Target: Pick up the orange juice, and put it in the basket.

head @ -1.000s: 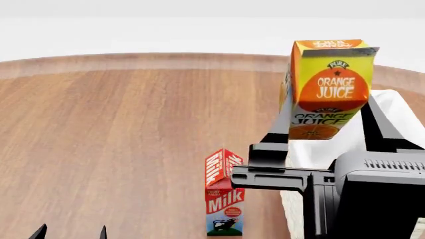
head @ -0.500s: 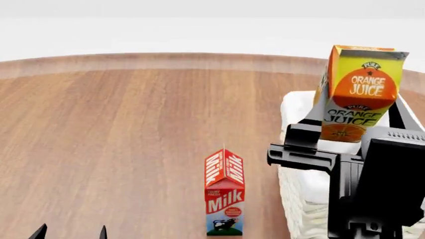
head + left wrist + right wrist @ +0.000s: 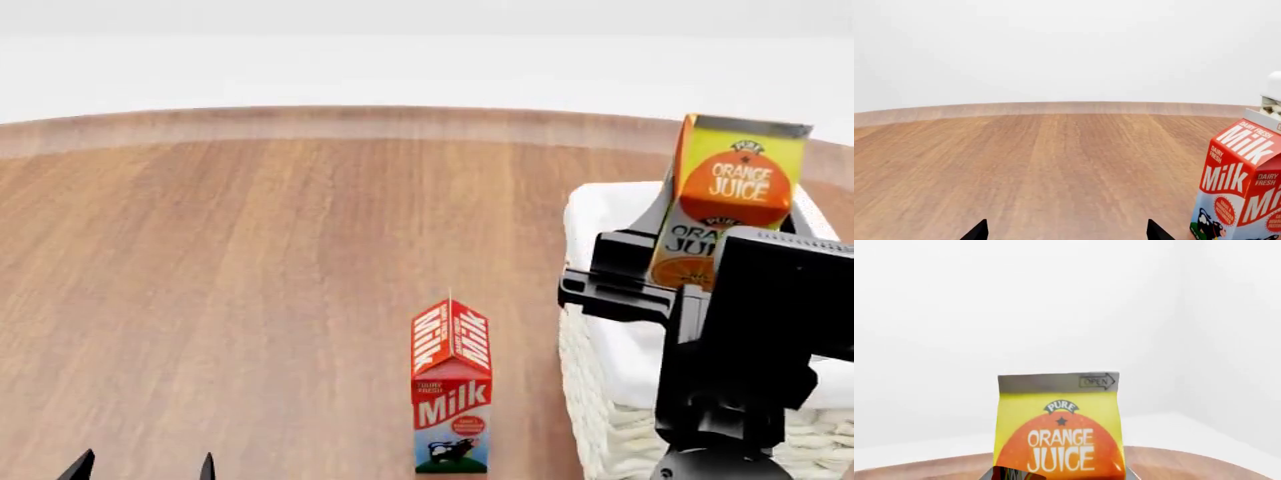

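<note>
Right gripper (image 3: 667, 262) clamped on juice carton (image 3: 731, 205), held over basket (image 3: 603, 352) at right. Next: lower, release. Left gripper (image 3: 1062, 232) apart, idle.

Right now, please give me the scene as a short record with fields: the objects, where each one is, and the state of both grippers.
orange juice: held upright by the right gripper, above the basket
basket: on the table's right side, white cloth lining visible
milk carton: upright on the table, left of the basket, apart from it
right gripper: shut on the orange juice
left gripper: open, low near the table, holding nothing
juice inside basket: not yet released
</note>
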